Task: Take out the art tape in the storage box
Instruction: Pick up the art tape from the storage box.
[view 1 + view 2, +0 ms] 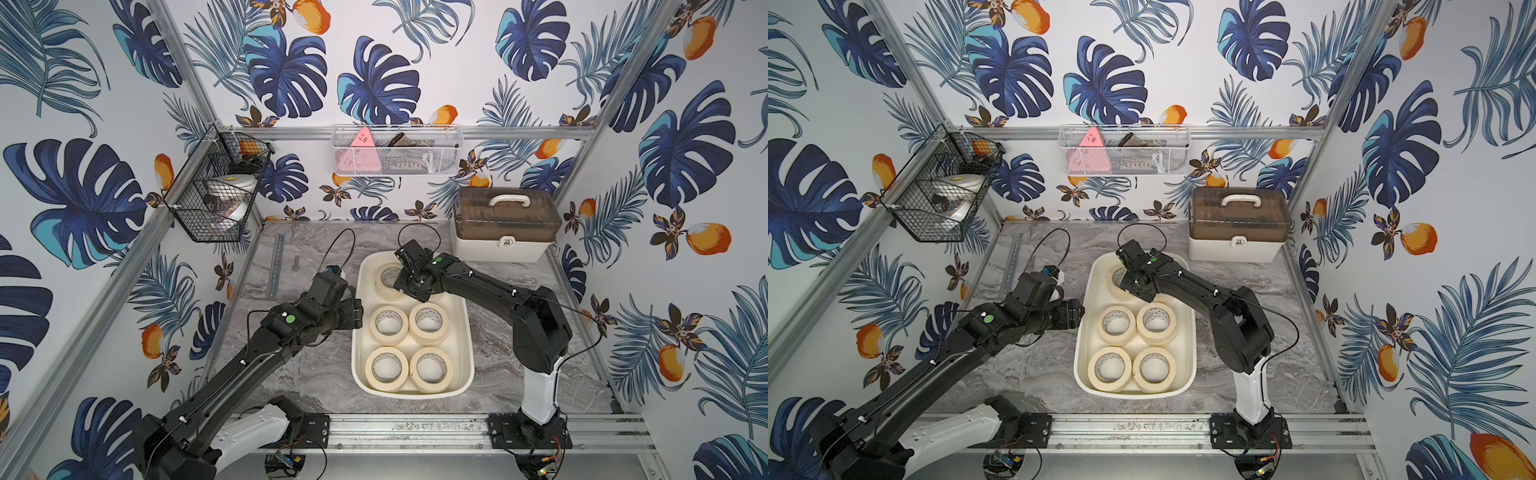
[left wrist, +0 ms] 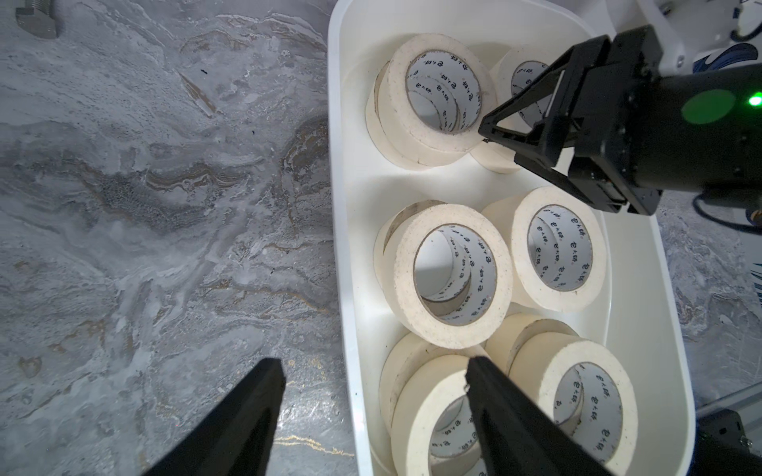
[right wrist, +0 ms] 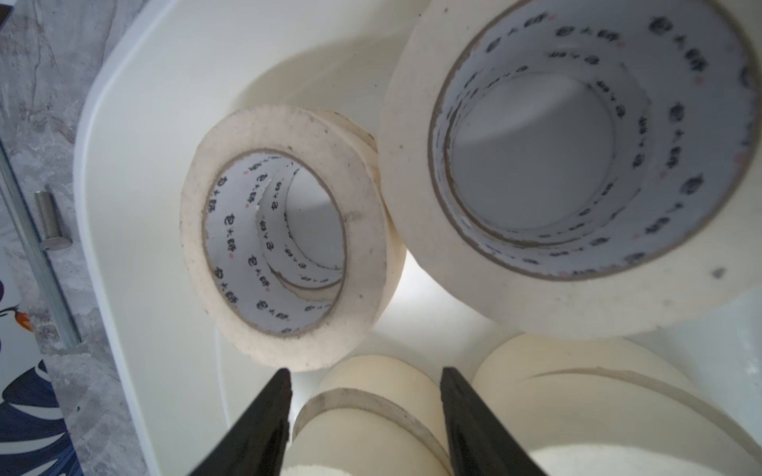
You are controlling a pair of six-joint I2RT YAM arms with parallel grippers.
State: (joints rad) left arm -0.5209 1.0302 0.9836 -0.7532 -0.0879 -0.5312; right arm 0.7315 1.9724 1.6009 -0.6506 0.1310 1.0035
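Left wrist: black-printed art tape (image 2: 404, 280)

In both top views we look steeply down from high at the front, facing the back wall, and we take in the whole marble table (image 1: 316, 374) and the storage box (image 1: 463, 332). Our left wrist camera hangs above the box's long side, looking down past the left gripper (image 2: 373, 364), and it shares the right gripper (image 2: 499, 142) with the top views. Our right wrist camera sits very near the art tape (image 3: 280, 127), seemingly within the box walls.
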